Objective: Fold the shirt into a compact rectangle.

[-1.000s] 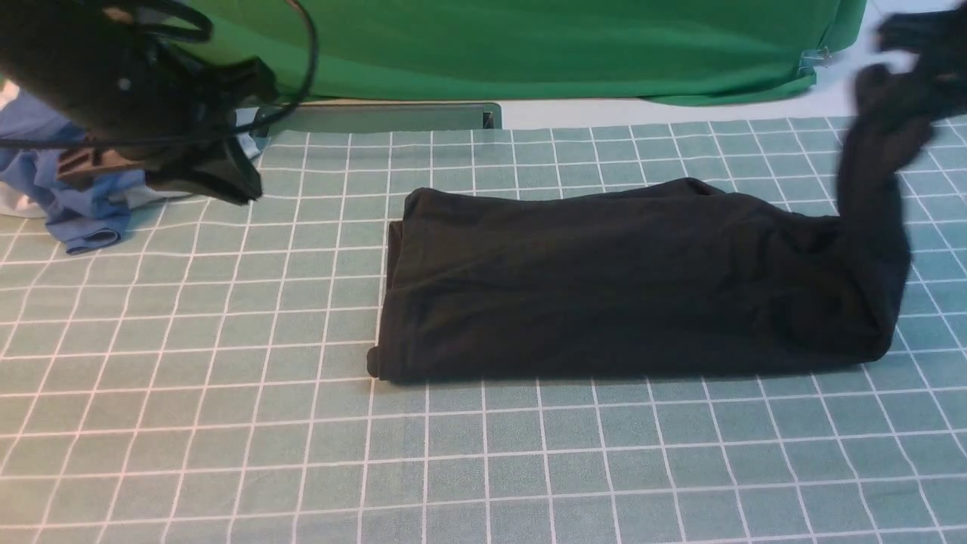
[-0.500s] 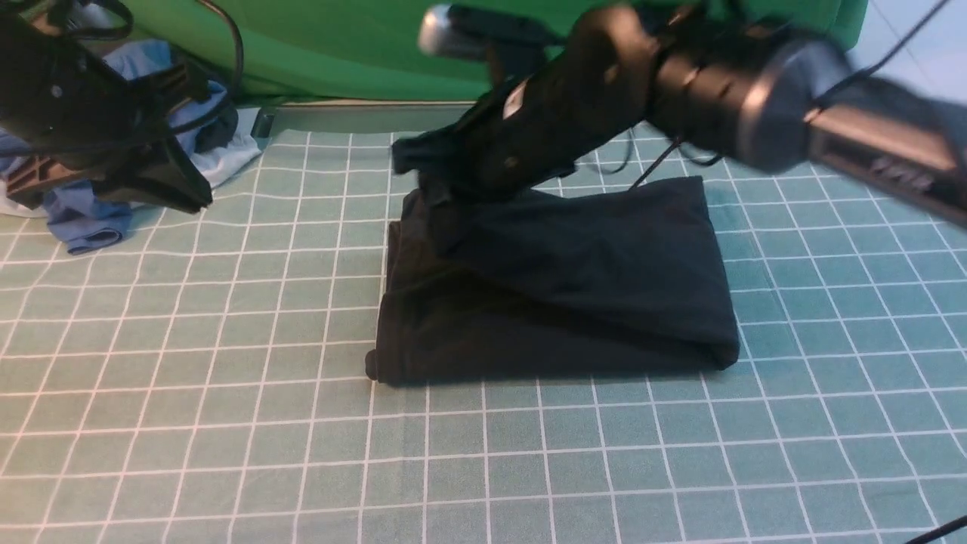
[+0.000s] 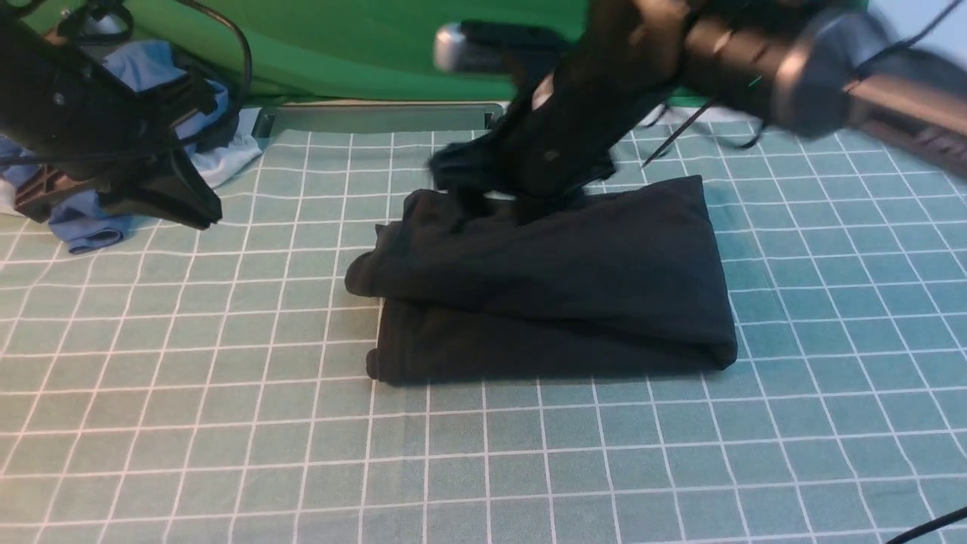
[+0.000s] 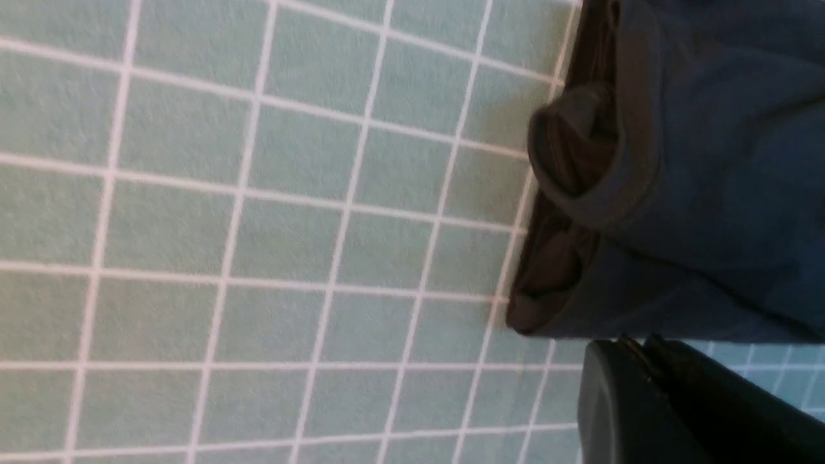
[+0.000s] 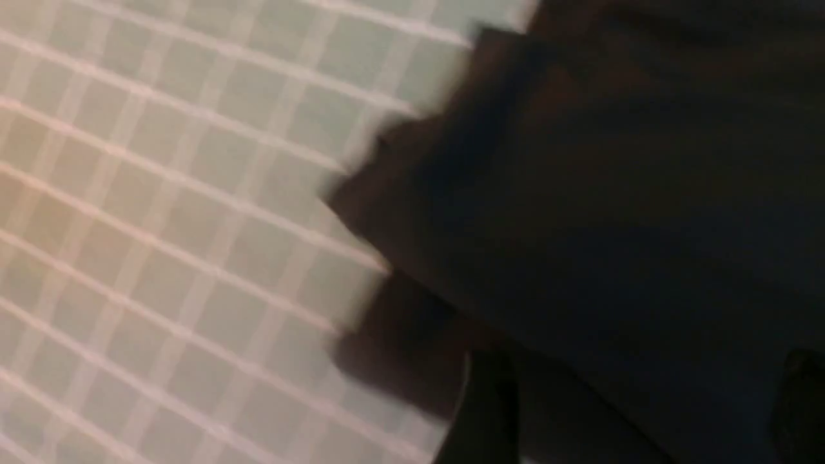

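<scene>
right hand (image 3: 483, 185) wide open above shirt (image 3: 574, 295) far edge; left hand (image 3: 181, 208) closed, empty, well aside.

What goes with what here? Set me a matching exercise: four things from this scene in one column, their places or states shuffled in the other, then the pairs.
Things
1. black long-sleeved knit shirt
2. left gripper
3. right gripper
4. crumpled blue garment

Places or states
A. open, above the shirt's far edge
B. bunched up at the scene's far left
C. shut, off to the shirt's left
D. lying flat, folded over itself

Pairs: 1-D, 2-C, 3-A, 4-B
</scene>
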Controlling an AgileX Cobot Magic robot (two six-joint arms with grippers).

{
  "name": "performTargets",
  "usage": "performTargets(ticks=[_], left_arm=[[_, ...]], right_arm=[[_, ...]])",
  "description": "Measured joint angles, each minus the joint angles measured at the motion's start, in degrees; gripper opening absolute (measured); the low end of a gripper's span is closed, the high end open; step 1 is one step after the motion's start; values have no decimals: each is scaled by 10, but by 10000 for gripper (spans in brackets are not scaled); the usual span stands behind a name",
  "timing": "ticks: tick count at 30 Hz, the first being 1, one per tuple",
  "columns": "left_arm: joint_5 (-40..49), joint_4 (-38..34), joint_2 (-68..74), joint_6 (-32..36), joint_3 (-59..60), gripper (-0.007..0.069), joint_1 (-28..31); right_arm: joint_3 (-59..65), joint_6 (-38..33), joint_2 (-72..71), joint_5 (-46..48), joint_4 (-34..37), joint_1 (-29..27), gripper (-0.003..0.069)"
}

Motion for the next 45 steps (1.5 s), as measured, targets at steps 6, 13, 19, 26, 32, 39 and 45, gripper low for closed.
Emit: performTargets(ticks=[6, 13, 19, 26, 32, 39, 45], left_arm=[[-7, -30, 0, 0, 97, 39, -41], [-191, -9, 15, -18, 194, 170, -162], [-288, 4, 48, -47, 198, 345, -208], [-305, 5, 85, -47, 199, 461, -233], [-305, 10, 105, -47, 199, 163, -242], [-238, 37, 87, -71, 199, 13, -242], [-186, 65, 60, -112, 207, 11, -271]], right_arm=[[79, -36, -57, 89, -40, -85, 549], [226, -46, -58, 14, -85, -116, 549], [293, -45, -34, -69, -88, -124, 549], [300, -70, -17, -98, -84, -124, 479], [300, -89, -20, -95, -79, -124, 121], [320, -96, -36, -32, -81, -123, 125], [388, -97, -76, -57, -82, -123, 125]])
